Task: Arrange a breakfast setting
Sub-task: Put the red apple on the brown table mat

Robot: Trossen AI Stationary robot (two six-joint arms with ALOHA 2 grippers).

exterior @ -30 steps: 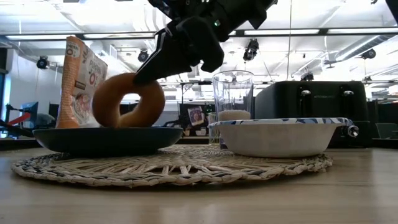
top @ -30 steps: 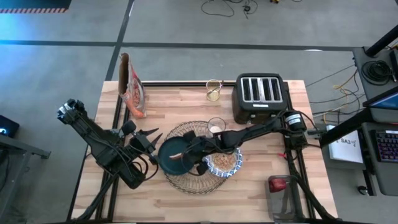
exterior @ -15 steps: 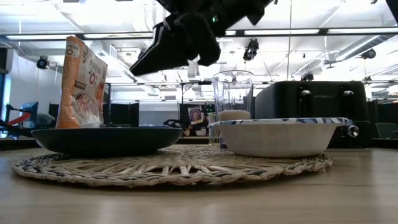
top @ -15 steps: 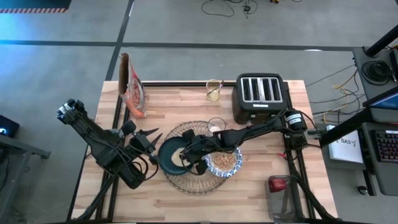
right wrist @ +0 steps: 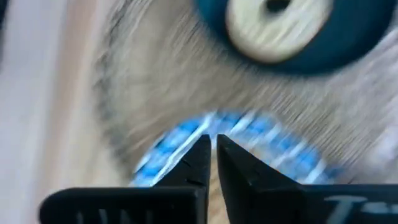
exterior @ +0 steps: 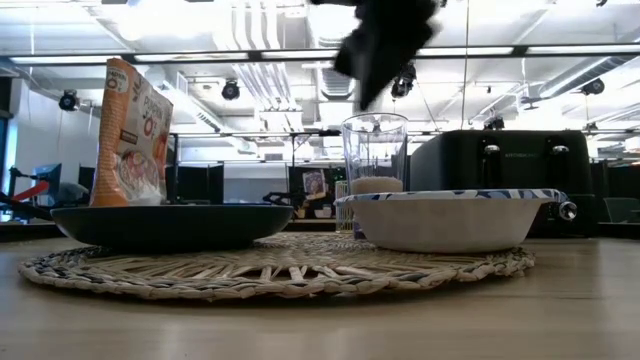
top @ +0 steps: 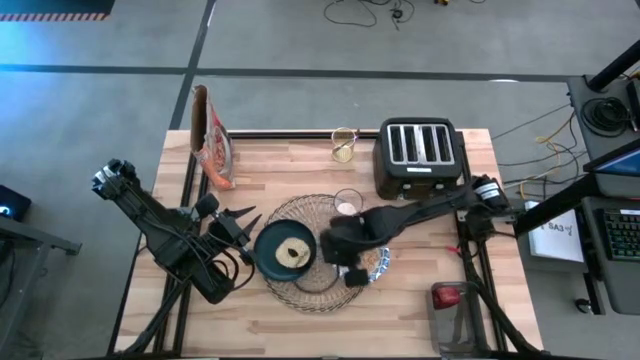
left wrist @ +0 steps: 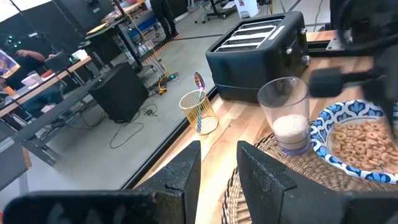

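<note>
The round straw placemat [top: 318, 292] lies mid-table. On it rest a dark teal plate [top: 268, 250] with a bagel half [top: 293, 252] lying flat, a blue-and-white bowl [left wrist: 348, 134] of cereal rings, and a clear glass [left wrist: 287, 118] with something white in its bottom. My right gripper [right wrist: 211, 144] hangs shut above the bowl's rim [right wrist: 180, 140], pointing down and touching nothing; it is blurred in the low view [exterior: 385, 50]. My left gripper [left wrist: 217, 155] stands open at the table's left, beside the plate, with nothing between its fingers.
A black four-slot toaster [top: 418, 155] stands at the back right. A small wire cup [top: 343, 146] sits beside it on the left. A cereal bag [top: 212, 140] stands at the back left. Bare wood lies along the near edge.
My right gripper has let go of the bagel half and drawn back toward the table's right, from over the plate to over the bowl, tipping to point more steeply down. The bagel half, held tilted on edge on the plate before, now lies flat on it.
</note>
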